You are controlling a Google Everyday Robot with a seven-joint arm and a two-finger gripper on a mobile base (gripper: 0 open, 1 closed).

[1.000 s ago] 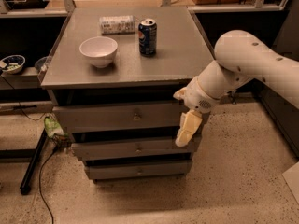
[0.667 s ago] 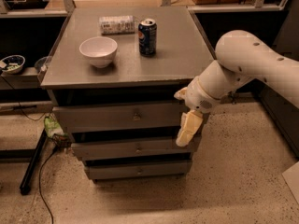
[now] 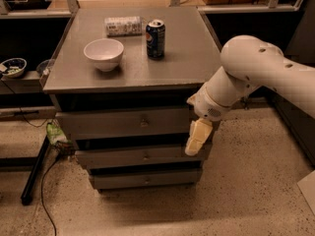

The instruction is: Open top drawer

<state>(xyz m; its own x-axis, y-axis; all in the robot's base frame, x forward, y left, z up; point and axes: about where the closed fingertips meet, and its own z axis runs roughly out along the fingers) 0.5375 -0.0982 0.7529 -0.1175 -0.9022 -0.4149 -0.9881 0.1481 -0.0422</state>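
Count three grey drawer fronts in one cabinet [image 3: 187,53]. Locate the top drawer [image 3: 108,124] directly under the tabletop, below a dark gap, as the tallest of the three fronts. Identify by one small round knob [image 3: 144,123] at centre. Find the middle drawer [image 3: 123,157] and the bottom drawer [image 3: 147,180] beneath. Cannot tell from this angle whether seated fully in or drawn slightly out.

Locate the single gripper [image 3: 193,146] at the right front corner of the cabinet: cream-coloured, pointing down, overlapping the right end of the middle drawer, just below the right end of the top drawer, well apart from the knob. Open or closed state: open. Trace the one white arm [image 3: 251,63] up and to the right.

Count three items on the tabletop: one white bowl [image 3: 104,53], one blue soda can [image 3: 155,38] upright near its right, and one pale packet [image 3: 123,26] lying flat behind both. Note one smaller bowl [image 3: 12,67] at far left and one black bar [image 3: 32,178] on the floor.
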